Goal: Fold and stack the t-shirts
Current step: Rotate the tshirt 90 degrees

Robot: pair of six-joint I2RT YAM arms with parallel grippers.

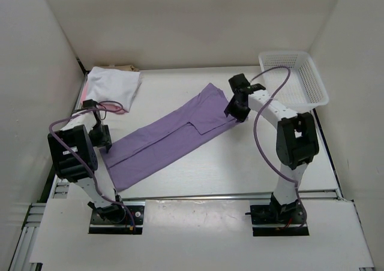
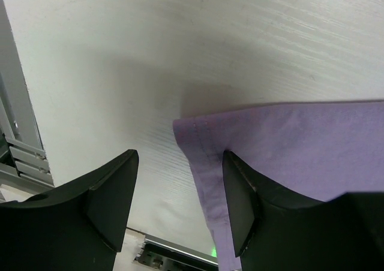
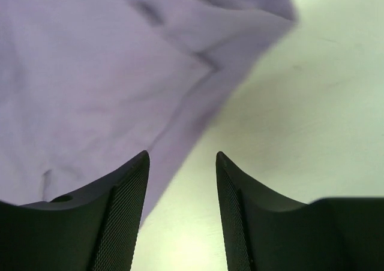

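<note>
On top of the white table (image 1: 252, 163) lies the purple shirt (image 1: 168, 136). It is spread flat in a long slanted strip. It runs from the near left side up toward the middle of the far side. Part of it is folded over itself.

At the far right corner sits the white basket (image 1: 288, 54), well apart from the purple shirt. At the far left corner is a pile of folded shirts. The white shirt (image 1: 114, 84) is on top. A pink shirt (image 1: 86, 92) peeks out at its left side, and a bit of the tan shirt (image 1: 118, 67) shows behind it.

The left arm (image 1: 75, 157) reaches to the near left end of the purple shirt. The right arm (image 1: 288, 133) reaches to its far end.

The left claw (image 1: 103, 140) is at the shirt's corner. Its two fingers are wide apart and hold nothing. One finger is over bare table and the other is over the hem. The right claw (image 1: 235, 110) is at the far edge of the shirt. Its fingers are apart too and hold nothing. The shirt's edge runs below the gap between them.
</note>
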